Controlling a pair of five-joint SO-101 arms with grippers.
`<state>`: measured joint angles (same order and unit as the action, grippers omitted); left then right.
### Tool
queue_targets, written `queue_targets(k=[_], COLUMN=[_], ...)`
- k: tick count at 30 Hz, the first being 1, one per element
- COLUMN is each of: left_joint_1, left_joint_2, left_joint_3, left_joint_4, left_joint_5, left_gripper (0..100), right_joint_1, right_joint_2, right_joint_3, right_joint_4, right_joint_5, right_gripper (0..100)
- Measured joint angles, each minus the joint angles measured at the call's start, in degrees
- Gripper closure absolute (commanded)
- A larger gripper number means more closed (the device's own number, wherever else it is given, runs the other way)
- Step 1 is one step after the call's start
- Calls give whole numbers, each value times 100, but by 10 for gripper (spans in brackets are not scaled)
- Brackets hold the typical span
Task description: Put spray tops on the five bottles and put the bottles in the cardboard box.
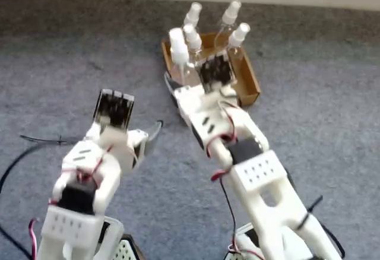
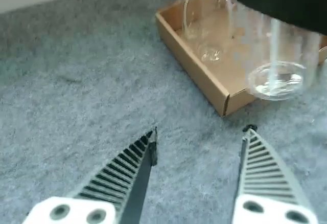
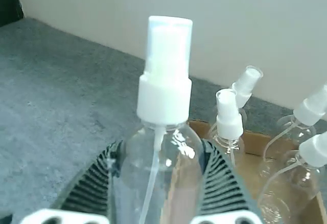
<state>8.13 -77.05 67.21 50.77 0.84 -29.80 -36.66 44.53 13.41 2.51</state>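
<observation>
Nearest to me, the left gripper (image 2: 201, 131) is hanging over the grey surface (image 1: 71, 64), its fingers spread wide and gripping nothing. Further off, toward 1 o'clock, the right gripper (image 3: 159, 157) is pinching a capped bottle (image 3: 163, 106) upright at the 7 o'clock corner of the cardboard box (image 1: 249, 79). Four capped bottles (image 1: 239, 34) are standing inside. I am judging this as the last placing; next, the bottle is needing a careful lowering into a free spot, without knocking its neighbours.

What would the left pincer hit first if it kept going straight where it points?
Probably the left pincer meets grey carpet first, just short of the cardboard box corner; depth is unclear.
</observation>
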Motion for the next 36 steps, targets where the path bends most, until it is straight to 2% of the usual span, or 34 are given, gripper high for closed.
queue_targets(k=[5,9,12,16,23,29,36], left_joint_1=[325,440,431,431,422,167,114], left_joint_2=[-1793,-2286,-2312,-2312,-1916,-1292,-1055], left_joint_3=[633,800,809,1073,1143,1143,1143], left_joint_4=[0,0,0,-149,-501,-985,-1073], left_joint_5=[-229,-299,-316,-325,-325,-316,-316], left_gripper=[751,750,750,751,751,751,751], right_joint_1=[-114,-404,-580,-774,-809,-800,-800], right_joint_2=[299,308,308,316,316,316,316], right_joint_3=[-290,-290,-290,-484,-1046,-1099,-1099], right_joint_4=[-9,-9,229,1108,2031,2400,2567], right_joint_5=[-501,-519,-554,-554,-554,-554,-554], right_gripper=[995,995,995,995,995,995,995])
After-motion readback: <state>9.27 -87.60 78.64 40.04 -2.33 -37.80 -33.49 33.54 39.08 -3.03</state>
